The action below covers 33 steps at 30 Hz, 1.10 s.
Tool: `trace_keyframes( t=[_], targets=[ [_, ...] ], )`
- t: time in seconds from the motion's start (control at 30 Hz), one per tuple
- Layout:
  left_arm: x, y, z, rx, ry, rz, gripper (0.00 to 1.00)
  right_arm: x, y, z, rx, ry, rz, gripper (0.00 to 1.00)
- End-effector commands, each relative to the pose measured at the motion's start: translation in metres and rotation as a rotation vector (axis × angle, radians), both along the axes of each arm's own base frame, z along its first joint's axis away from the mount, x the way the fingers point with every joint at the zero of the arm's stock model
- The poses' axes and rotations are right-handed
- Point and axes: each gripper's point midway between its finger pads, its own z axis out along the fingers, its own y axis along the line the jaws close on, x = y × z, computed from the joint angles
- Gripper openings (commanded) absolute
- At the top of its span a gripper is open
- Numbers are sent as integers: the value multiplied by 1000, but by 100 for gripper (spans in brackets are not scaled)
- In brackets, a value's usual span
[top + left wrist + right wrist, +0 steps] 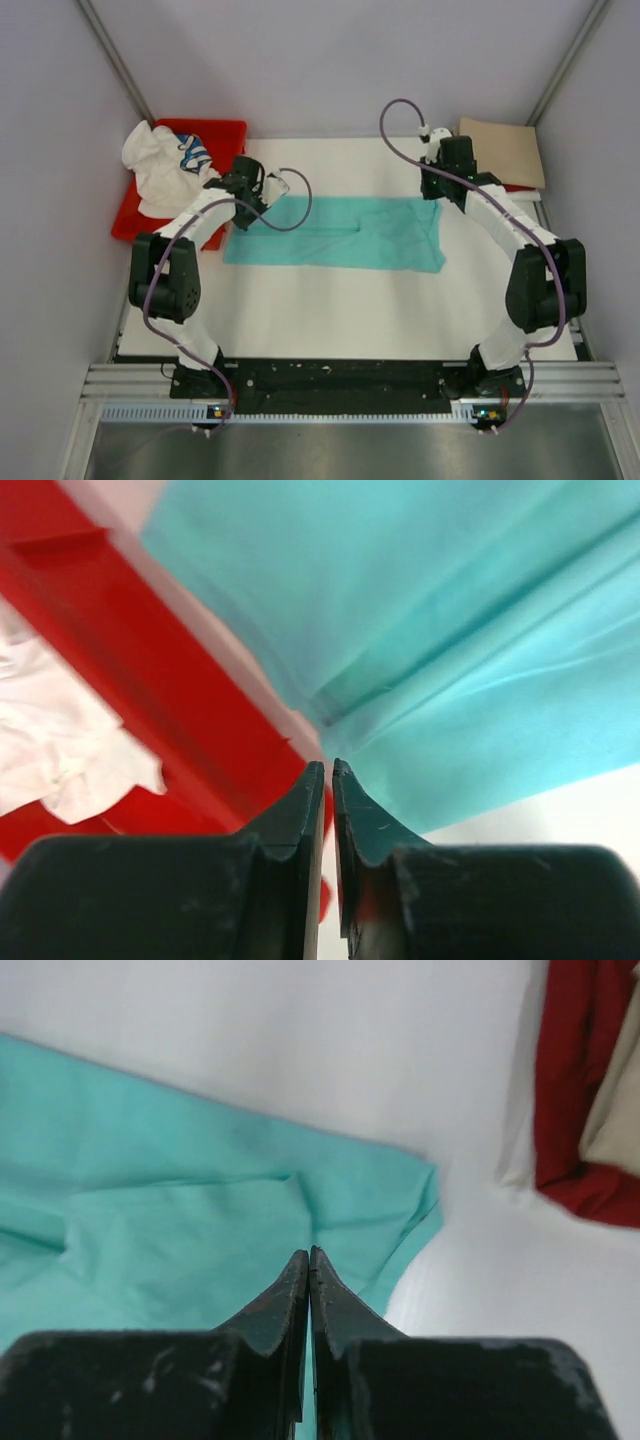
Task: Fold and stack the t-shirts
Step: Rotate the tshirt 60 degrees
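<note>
Teal t-shirt [335,235] lies flat mid-table [330,310] as a long band, its long side running left to right. The white t-shirt [155,165] and the striped t-shirt [195,155] are bunched in the red tray [225,128], far left. The tan t-shirt [505,150] sits far right on top of the dark red t-shirt [570,1080].

My left gripper [327,770] is over the middle of the teal band's left end, just beside the tray wall, with its jaws drawn together to a hairline slit. My right gripper [308,1255] is at the far right corner, raised well above the cloth, jaws together. I cannot tell whether either pair has cloth caught between the tips.

Judgement: the step in hand is the next fold of the teal shirt, worked from its two far corners.

Notes for doing it well:
- Confirm both corners are pinched through every layer before lifting, since a single layer would peel the band open.
- Raise both arms together and level, keeping the far edge taut.
- Keep the left tips off the tray wall.
- Lay edge on edge, then let go.
</note>
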Motion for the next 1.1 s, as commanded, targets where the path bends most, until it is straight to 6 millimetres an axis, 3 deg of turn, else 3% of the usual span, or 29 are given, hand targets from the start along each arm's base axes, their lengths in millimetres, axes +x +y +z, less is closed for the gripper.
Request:
trace_keyframes(
  t=[0.0, 0.1, 0.23, 0.3, 0.4, 0.57, 0.63, 0.7, 0.8, 0.9, 1.07],
  targets=[
    [-22, 4, -39, 51, 117, -23, 12, -64, 25, -47, 307, 254, -159, 0],
    [-22, 15, -61, 109, 140, 3, 11, -83, 23, -86, 311, 343, -210, 0],
    [-37, 17, -77, 119, 198, 8, 11, -90, 4, -128, 226, 421, -315, 0],
    [-52, 17, -85, 112, 234, -4, 11, -90, -17, -147, 126, 455, -381, 0],
    [-89, 16, -98, 107, 336, -57, 12, -76, -42, -155, -41, 475, -405, 0],
    [-161, 0, -104, 67, 508, -191, 15, -11, -38, -136, -70, 418, -371, 0],
    [-183, -15, -91, -1, 563, -232, 17, 16, -32, -125, -46, 397, -342, 0],
    [-193, -33, -66, -97, 582, -269, 19, 44, -25, -105, -26, 357, -309, 0],
    [-176, -48, -25, -168, 499, -280, 21, 55, -20, -73, -4, 303, -291, 0],
    [-135, -48, 2, -144, 361, -229, 25, 46, -21, -48, 20, 267, -292, 0],
    [-57, -26, 3, -22, 217, -88, 22, -1, -21, -54, 53, 323, -299, 0]
  ],
)
